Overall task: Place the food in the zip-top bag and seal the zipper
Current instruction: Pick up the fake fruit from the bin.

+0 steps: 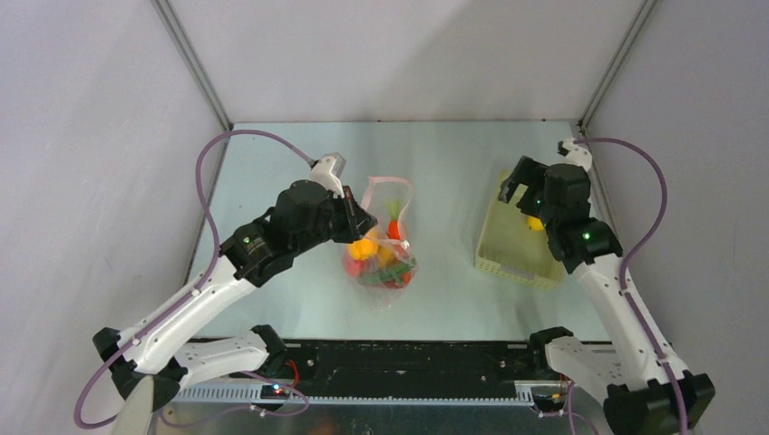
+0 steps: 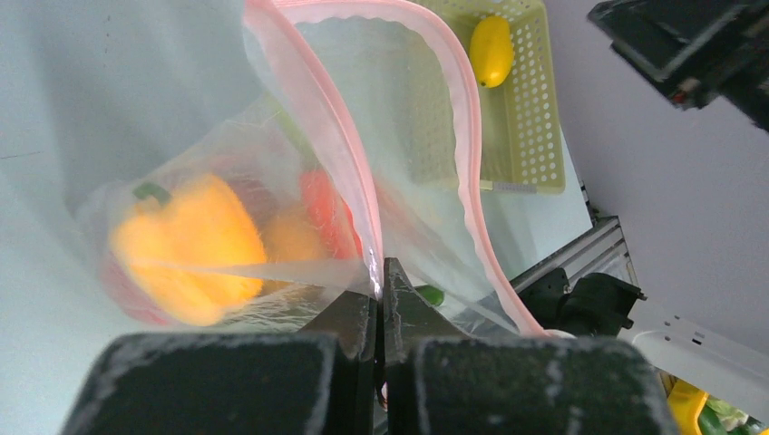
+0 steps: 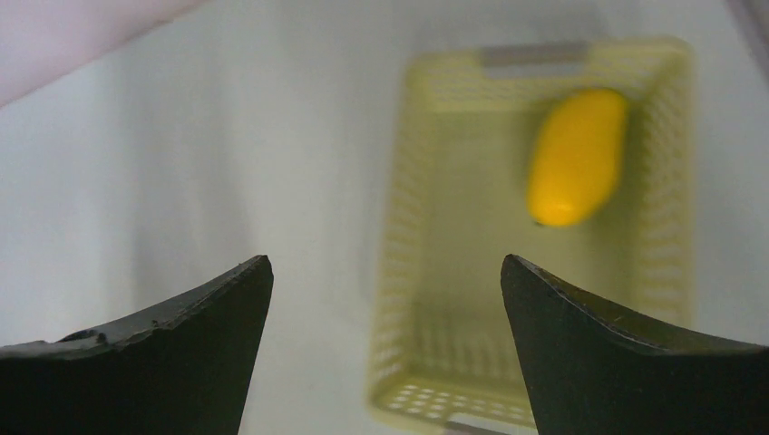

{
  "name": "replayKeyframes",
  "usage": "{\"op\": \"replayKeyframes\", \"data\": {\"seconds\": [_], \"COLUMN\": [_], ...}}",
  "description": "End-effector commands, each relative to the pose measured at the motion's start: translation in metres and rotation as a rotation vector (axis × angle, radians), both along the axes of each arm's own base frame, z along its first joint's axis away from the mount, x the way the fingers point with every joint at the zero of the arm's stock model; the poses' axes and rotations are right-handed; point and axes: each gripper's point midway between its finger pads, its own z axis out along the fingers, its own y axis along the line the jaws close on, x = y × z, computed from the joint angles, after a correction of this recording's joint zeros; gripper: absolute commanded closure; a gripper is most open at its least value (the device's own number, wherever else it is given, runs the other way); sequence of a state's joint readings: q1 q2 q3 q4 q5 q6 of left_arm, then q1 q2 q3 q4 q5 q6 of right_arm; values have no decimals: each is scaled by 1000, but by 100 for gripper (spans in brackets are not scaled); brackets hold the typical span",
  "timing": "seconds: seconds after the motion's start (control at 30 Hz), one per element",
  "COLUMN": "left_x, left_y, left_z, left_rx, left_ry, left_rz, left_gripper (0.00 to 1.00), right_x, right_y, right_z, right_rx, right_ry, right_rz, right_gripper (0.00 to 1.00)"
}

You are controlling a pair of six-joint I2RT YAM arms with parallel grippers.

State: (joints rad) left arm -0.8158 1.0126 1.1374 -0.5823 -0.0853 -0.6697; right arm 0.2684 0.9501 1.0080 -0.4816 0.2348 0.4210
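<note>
The zip-top bag [image 1: 392, 258] stands mid-table with its mouth open upward. Its pink zipper [image 1: 392, 181] forms a loop. Inside lie a yellow pepper [image 1: 364, 246], a red piece [image 1: 394, 228] and green pieces. My left gripper [image 1: 366, 225] is shut on the bag's near mouth edge; in the left wrist view the gripper [image 2: 381, 272] pinches the plastic by the zipper [image 2: 317, 118], with the yellow pepper [image 2: 186, 245] behind the film. My right gripper [image 1: 515, 192] is open and empty above the basket. One yellow food piece [image 3: 576, 154] lies in the basket, partly under my right gripper [image 3: 385, 272].
The pale-yellow perforated basket [image 1: 508, 258] sits at the right, also seen in the left wrist view [image 2: 535, 136] and the right wrist view [image 3: 399, 272]. Grey walls enclose the table at back and sides. The arm bases and a black rail run along the near edge.
</note>
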Motion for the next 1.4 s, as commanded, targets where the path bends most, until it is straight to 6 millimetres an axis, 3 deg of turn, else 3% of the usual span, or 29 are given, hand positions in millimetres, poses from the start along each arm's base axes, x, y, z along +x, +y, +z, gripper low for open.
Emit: {"op": "replayKeyframes", "data": {"seconds": [0.0, 0.2, 0.37, 0.6, 1.03, 1.37], "left_x": [7, 9, 11, 12, 16, 15], "left_y": [2, -4, -9, -21, -26, -28], "left_z": [33, 21, 16, 14, 8, 7], "left_rx": [-51, -48, -44, -53, -55, -61], "left_ry": [-100, -81, -78, -75, -72, -62], "left_rz": [18, 6, -12, -55, -61, -66], "left_gripper": [100, 100, 100, 100, 100, 100], "right_x": [2, 22, 36, 48, 83, 95], "right_y": [-52, -96, -112, -136, -133, -132], "right_z": [-60, -108, -144, -168, -197, -215], "right_rx": [-33, -99, -114, -118, -64, -35], "right_ry": [211, 338, 420, 449, 451, 479], "right_rz": [-191, -355, -419, -505, -420, -399], "right_gripper": [1, 1, 1, 1, 1, 5]}}
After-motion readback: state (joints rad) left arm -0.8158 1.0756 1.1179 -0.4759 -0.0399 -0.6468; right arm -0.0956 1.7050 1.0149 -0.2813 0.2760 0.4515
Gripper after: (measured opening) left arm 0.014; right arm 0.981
